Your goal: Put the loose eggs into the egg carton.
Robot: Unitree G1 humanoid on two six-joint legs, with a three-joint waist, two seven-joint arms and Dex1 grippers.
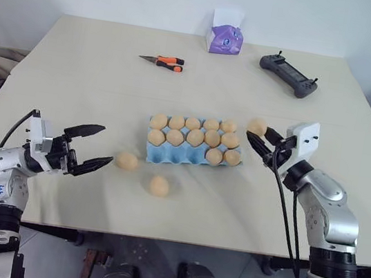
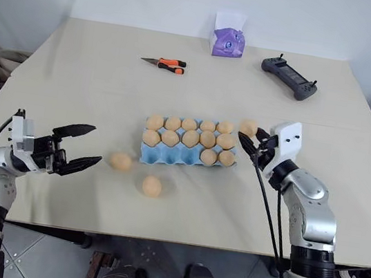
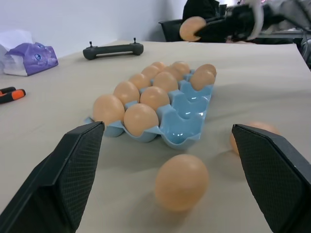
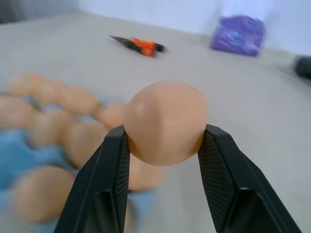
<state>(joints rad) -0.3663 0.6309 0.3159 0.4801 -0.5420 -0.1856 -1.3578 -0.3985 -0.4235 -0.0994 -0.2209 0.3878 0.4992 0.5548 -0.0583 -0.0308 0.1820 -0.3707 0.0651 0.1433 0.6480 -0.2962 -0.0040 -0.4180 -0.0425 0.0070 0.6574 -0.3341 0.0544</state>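
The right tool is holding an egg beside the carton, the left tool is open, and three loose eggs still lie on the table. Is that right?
Not quite: two loose eggs lie on the table, not three, as the left eye view shows. The rest stands: the right tool holds an egg beside the egg carton, and the left tool is open.

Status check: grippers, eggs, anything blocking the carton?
Right gripper shut on an egg, held beside the egg carton. Left gripper open, empty. Two loose eggs on the table. Nothing blocking.
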